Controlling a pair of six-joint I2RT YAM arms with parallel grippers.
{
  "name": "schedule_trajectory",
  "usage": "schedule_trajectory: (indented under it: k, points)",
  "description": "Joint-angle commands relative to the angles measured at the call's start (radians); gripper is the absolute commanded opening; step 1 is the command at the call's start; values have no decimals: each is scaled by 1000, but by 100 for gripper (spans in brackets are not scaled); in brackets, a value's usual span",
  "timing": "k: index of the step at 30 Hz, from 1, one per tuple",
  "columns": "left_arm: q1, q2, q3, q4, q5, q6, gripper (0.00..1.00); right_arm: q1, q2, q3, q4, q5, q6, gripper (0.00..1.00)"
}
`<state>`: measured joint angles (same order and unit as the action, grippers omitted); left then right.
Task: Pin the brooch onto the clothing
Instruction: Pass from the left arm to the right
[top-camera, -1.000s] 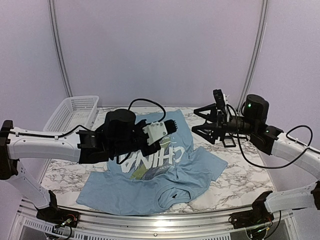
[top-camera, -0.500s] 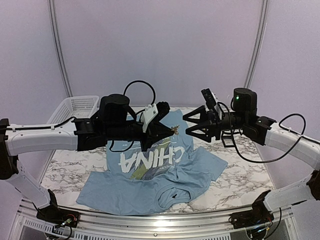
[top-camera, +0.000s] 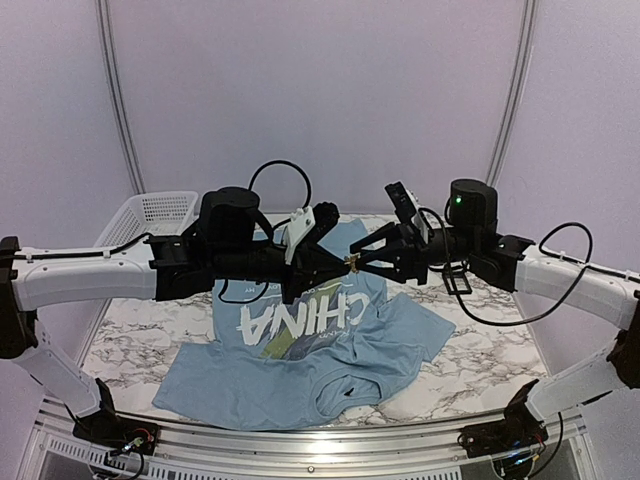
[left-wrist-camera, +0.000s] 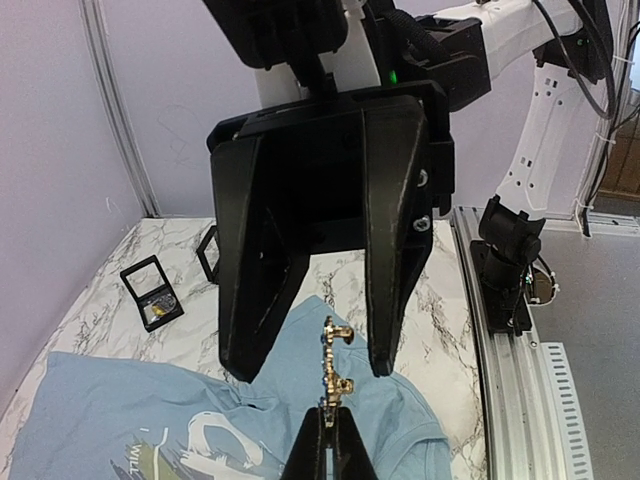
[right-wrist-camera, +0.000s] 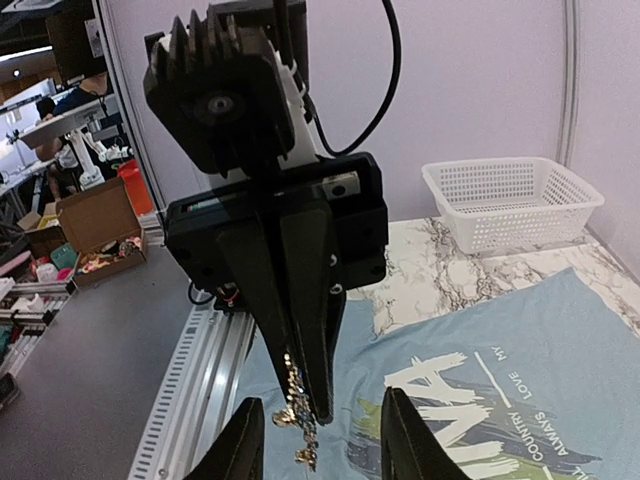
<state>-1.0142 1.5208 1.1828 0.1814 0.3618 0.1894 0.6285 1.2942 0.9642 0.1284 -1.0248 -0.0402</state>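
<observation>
The brooch (top-camera: 352, 262) is a small gold jewelled piece held in the air above the clothing (top-camera: 300, 370), a light blue T-shirt with white "CHINA" lettering spread on the marble table. My left gripper (top-camera: 344, 263) is shut on the brooch's lower end (left-wrist-camera: 335, 365). My right gripper (top-camera: 364, 262) faces it from the right, open. Its two black fingers (left-wrist-camera: 395, 250) stand on either side of the brooch with a gap on each side. In the right wrist view the brooch (right-wrist-camera: 300, 405) hangs from the left gripper (right-wrist-camera: 318, 400), between my right gripper's (right-wrist-camera: 320, 435) own fingers.
A white mesh basket (top-camera: 145, 225) stands at the back left of the table. Small square black cases (left-wrist-camera: 150, 290) lie on the marble beside the shirt, one behind the right arm (top-camera: 457, 283). The table's metal rail (left-wrist-camera: 520, 380) runs along the near edge.
The left arm turned the brooch in the air, then held still. The right arm swung left to meet it, and its jaws have narrowed around the brooch.
</observation>
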Motion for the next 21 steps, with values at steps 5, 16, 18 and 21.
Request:
schedule_trajectory:
  k: [5,16,18,21]
  points:
    - [8,8,34,9,20,-11,0,23,19,21,78,-20,34,29]
    - [9,8,37,15,26,-15,0,35,27,16,91,-14,58,18]
    - [9,9,35,16,28,-16,0,35,28,15,85,-13,56,15]
    - [9,11,38,18,32,-18,0,36,32,15,82,-17,55,13]
